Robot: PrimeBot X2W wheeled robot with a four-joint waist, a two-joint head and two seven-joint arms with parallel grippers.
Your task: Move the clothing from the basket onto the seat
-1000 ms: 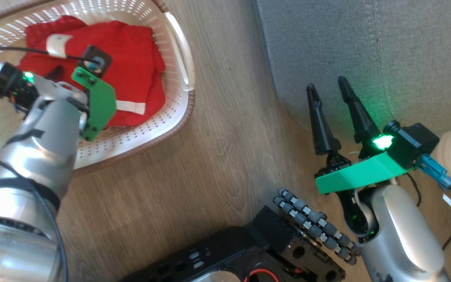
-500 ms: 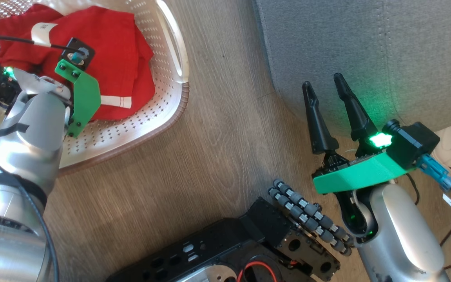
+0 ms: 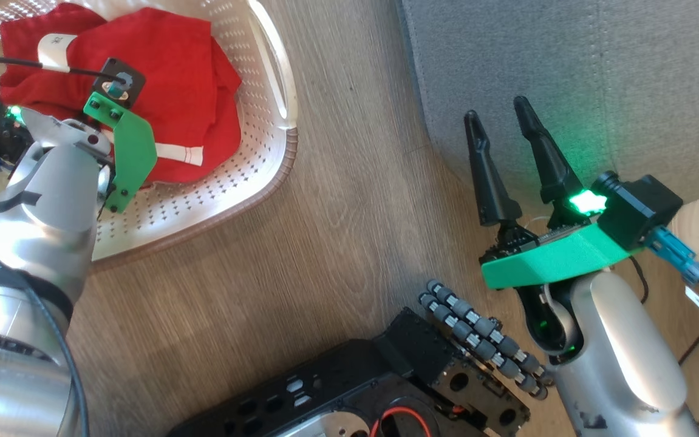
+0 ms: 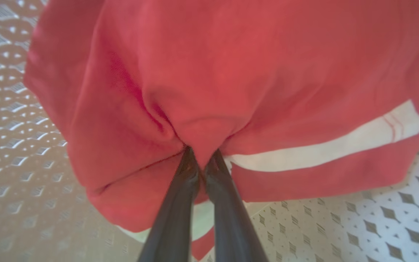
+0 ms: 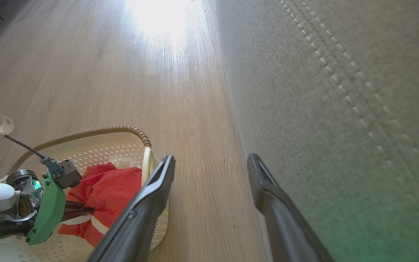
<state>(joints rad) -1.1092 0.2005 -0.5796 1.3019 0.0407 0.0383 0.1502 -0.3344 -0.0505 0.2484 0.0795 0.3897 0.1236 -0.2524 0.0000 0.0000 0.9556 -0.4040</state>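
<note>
1. The left hand (image 4: pixel 201 158) reaches down into the basket (image 3: pixel 267 176). Its two dark fingers are pressed together on a bunched fold of the clothing (image 4: pixel 238 69). The red fabric puckers toward the tips, which suggests a firm pinch rather than a mere touch.
2. The clothing sits inside the basket over its perforated bottom, with a white stripe just beside the pinch. Gripping near the middle of the heap probably serves to gather several layers at once.
3. The basket stands on the wooden floor (image 3: pixel 337 230), near the seat (image 3: pixel 568 67) but apart from it.
4. The right hand (image 3: pixel 495 109) hangs over the seat's rounded corner with its fingers spread wide and holding nothing. It is likely parked clear of the lift.
5. The step in hand appears to be the grasp. The lift and the carry across to the seat are not yet done.
</note>
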